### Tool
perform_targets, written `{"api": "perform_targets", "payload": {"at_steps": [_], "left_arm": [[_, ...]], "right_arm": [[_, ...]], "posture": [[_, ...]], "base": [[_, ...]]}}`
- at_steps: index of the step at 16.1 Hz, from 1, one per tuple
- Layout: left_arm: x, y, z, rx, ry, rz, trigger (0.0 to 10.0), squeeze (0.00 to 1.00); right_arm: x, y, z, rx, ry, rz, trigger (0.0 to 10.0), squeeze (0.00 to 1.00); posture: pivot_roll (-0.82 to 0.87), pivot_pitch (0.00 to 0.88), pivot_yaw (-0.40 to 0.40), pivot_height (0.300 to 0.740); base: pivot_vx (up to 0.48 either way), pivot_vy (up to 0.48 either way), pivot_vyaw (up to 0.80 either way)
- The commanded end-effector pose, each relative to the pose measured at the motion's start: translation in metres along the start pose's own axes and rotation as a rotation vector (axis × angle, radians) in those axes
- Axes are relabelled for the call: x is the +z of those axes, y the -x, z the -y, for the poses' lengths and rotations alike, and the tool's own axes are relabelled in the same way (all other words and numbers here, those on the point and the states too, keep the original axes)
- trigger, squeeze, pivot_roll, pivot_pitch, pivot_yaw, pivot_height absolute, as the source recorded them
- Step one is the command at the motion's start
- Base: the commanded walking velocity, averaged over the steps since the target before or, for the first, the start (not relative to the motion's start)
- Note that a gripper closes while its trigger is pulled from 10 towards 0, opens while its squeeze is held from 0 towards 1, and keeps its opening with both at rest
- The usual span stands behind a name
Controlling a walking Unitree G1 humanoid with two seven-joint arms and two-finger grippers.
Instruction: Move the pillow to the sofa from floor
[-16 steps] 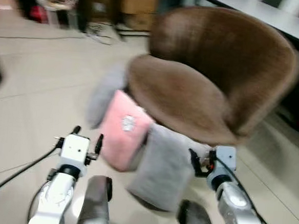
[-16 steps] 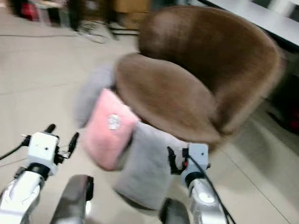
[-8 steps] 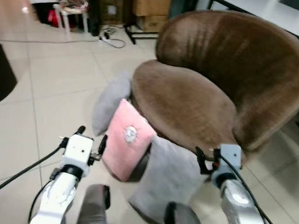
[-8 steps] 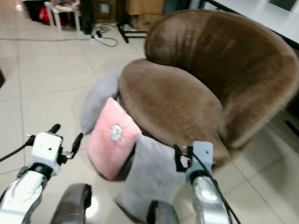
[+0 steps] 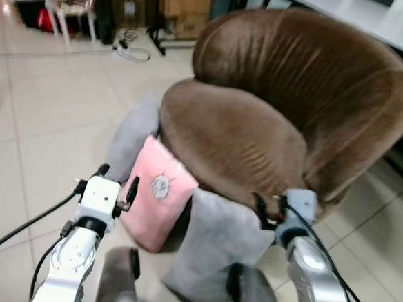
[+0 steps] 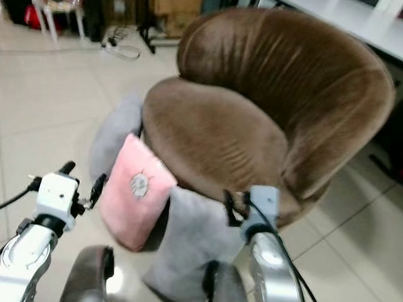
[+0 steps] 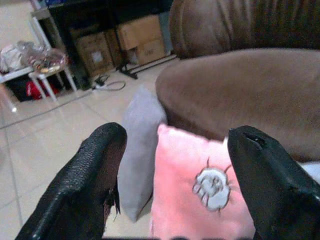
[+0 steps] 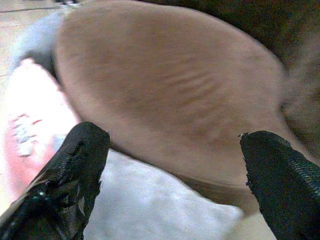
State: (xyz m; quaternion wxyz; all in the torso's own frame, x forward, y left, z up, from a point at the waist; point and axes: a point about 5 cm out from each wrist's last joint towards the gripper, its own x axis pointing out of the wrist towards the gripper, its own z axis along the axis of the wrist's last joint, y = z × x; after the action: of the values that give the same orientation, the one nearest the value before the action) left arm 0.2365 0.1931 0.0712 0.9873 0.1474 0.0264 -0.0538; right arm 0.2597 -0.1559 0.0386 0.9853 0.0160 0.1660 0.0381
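1. Three pillows lean against the near front edge of a round brown velvet sofa chair on a pale tiled floor: a pink pillow with a small grey-white emblem in the middle, a grey pillow to its right and nearer the robot, and a second grey pillow to its left, tucked against the chair's side.

2. Left gripper hovers just near of the pink pillow's left edge, its two black fingers spread wide apart with nothing between them; the left wrist view frames the pink pillow squarely in the gap.

3. Right gripper hangs above the right-hand grey pillow, at the chair's front lip, its fingers likewise wide apart and empty.

4. No pillow is lifted yet; all three sit with their lower ends on the floor and the brown seat is bare.

5. Handling looks easy on weight but awkward on shape: the pink pillow appears plush, light and soft, likely to sag and fold in a pinch. A hold on its upper left corner or top edge, where the fabric bunches, seems the safest purchase; a grip on the flat face would probably slip.

6. Far behind, cardboard boxes and a small stool stand along the wall.
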Motion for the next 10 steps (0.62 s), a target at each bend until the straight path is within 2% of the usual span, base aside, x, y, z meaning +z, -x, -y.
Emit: {"api": "perform_targets", "payload": {"at_steps": [1, 4, 10], "left_arm": [[-0.0036, 0.0012, 0.0059, -0.021, -0.004, -0.018, 10.0, 0.00], [-0.0048, 0.0009, 0.0073, -0.038, -0.017, -0.025, 10.0, 0.00], [-0.0060, 0.0022, 0.0060, -0.037, -0.022, -0.030, 10.0, 0.00]], "right_arm": [[-0.0006, 0.0018, 0.0077, -0.017, -0.002, -0.007, 10.0, 0.00], [-0.0071, 0.0003, 0.0061, 0.005, 0.029, -0.056, 10.0, 0.00], [-0.0086, -0.0008, 0.0057, 0.013, 0.032, -0.070, 10.0, 0.00]], "posture": [[0.04, 0.000, -0.081, 0.510], [0.05, 0.000, -0.082, 0.480], [0.05, 0.000, -0.087, 0.425]], "base": [[0.000, 0.000, 0.00], [0.000, 0.000, 0.00], [0.000, 0.000, 0.00]]}}
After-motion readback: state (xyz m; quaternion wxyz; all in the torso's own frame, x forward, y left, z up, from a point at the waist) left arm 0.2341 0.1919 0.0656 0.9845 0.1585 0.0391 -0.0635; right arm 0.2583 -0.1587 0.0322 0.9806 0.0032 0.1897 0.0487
